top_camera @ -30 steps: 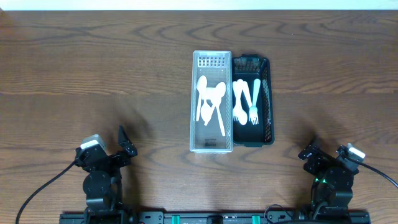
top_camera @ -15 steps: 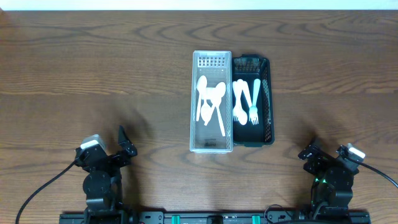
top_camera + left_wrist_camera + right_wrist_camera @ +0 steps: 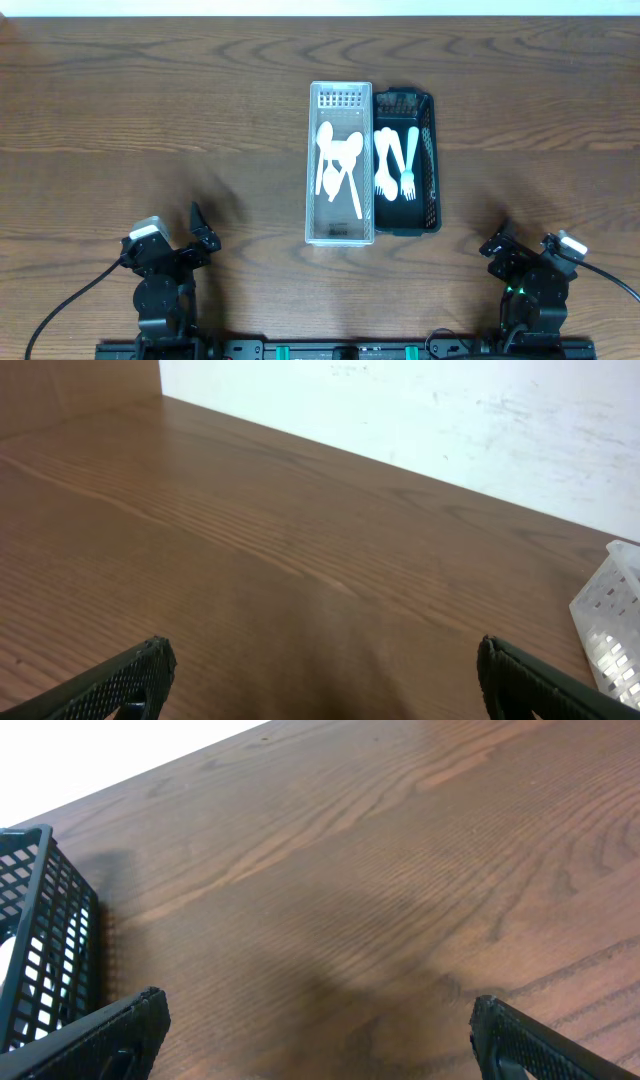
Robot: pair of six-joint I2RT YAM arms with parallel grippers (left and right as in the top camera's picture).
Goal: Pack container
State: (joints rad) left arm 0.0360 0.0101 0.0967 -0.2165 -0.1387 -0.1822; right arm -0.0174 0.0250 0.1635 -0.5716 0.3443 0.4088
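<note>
A clear plastic bin (image 3: 341,233) stands mid-table and holds several white spoons (image 3: 338,165). A black mesh basket (image 3: 431,160) touches its right side and holds several white forks (image 3: 396,165). My left gripper (image 3: 200,228) is open and empty near the front left edge, far from both containers. My right gripper (image 3: 498,243) is open and empty near the front right edge. The left wrist view shows its open fingers (image 3: 322,670) over bare wood, with the clear bin's corner (image 3: 610,615) at the right. The right wrist view shows its open fingers (image 3: 318,1025) and the basket's corner (image 3: 45,935) at the left.
The wooden table (image 3: 150,120) stretches wide on both sides of the containers. A white wall (image 3: 450,410) runs behind the table's far edge. No loose cutlery shows on the table.
</note>
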